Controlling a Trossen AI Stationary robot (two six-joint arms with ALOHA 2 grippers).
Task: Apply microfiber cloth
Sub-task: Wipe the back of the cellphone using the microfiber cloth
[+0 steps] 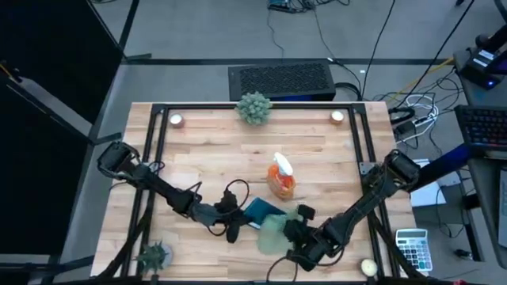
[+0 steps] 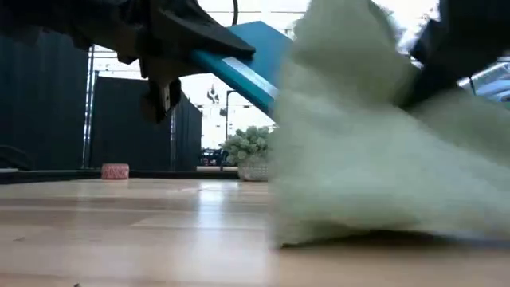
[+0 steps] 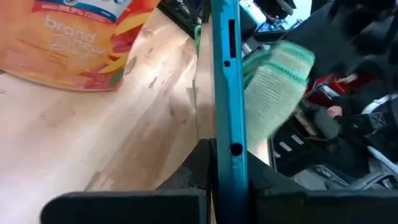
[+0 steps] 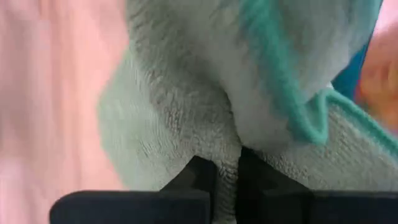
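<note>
Cloth (image 1: 272, 231), pale sage green with a teal hem, hangs bunched from the right tool (image 1: 295, 231) near the front edge of the tabletop (image 1: 214, 150), right of centre. In the right wrist view the two dark fingers (image 4: 198, 177) are pinched nearly together with a fold of the cloth (image 4: 205, 93) caught between them. From the low view the cloth (image 2: 374, 135) drapes down in a wide mass and its lower edge meets the wood, while its upper part lies against the tablet (image 2: 247, 60).

The tablet (image 1: 260, 210), flat with a teal-blue edge, is lifted off the tabletop and tilted, just left of the cloth. The left tool (image 1: 234, 225) clamps it: in the left wrist view the fingers (image 3: 196, 168) are closed on the tablet (image 3: 227, 93) at its thin edge, which runs straight away from the camera, with the cloth (image 3: 277, 87) pressed on its far side.

An orange spray bottle (image 1: 280, 176) with a white trigger stands upright behind the tablet, near the middle of the tabletop. A small green plant (image 1: 253, 107) sits at the back edge, and another plant (image 1: 154, 255) at the front left corner.
</note>
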